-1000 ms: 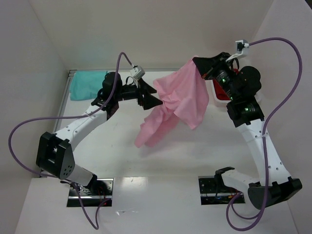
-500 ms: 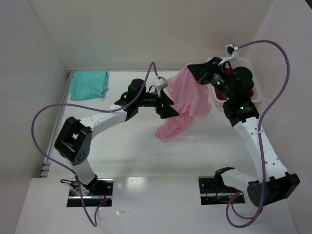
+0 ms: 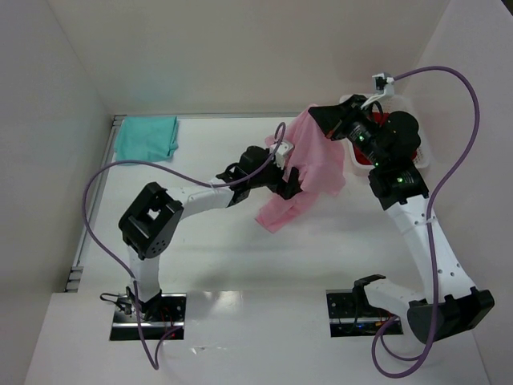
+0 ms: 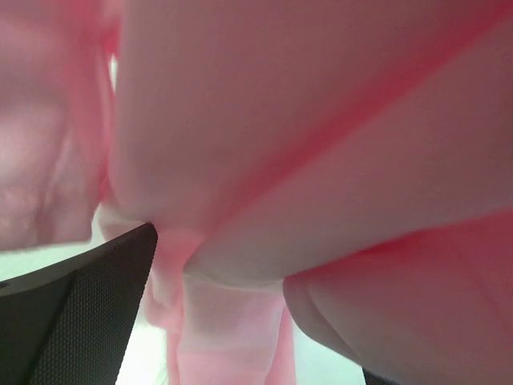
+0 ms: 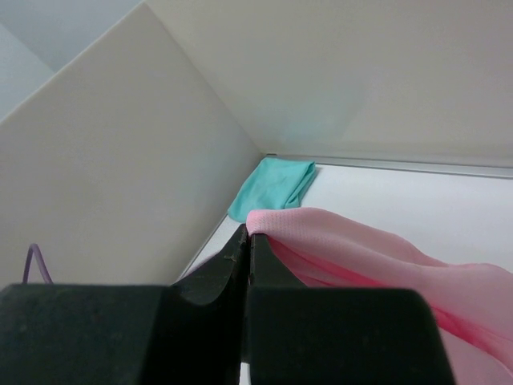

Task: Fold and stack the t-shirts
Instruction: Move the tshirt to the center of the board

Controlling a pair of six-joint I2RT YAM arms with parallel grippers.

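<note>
Over mid-table, left hand (image 3: 292, 181) advanced, spread wide, against pink shirt (image 3: 319, 157)

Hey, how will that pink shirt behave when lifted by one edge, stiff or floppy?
Probably very floppy: the pink shirt hangs in loose folds from the right gripper, pinched at one edge. Likely light, since that small pinch seems to carry most of it. It may bunch around the open left gripper.

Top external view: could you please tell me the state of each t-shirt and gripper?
pink t-shirt: unfolded, hanging from one pinched edge.
teal t-shirt: folded, flat at the far left corner.
red t-shirt: in the white bin, mostly hidden.
left gripper: open, against the pink cloth.
right gripper: shut on pink t-shirt.
</note>
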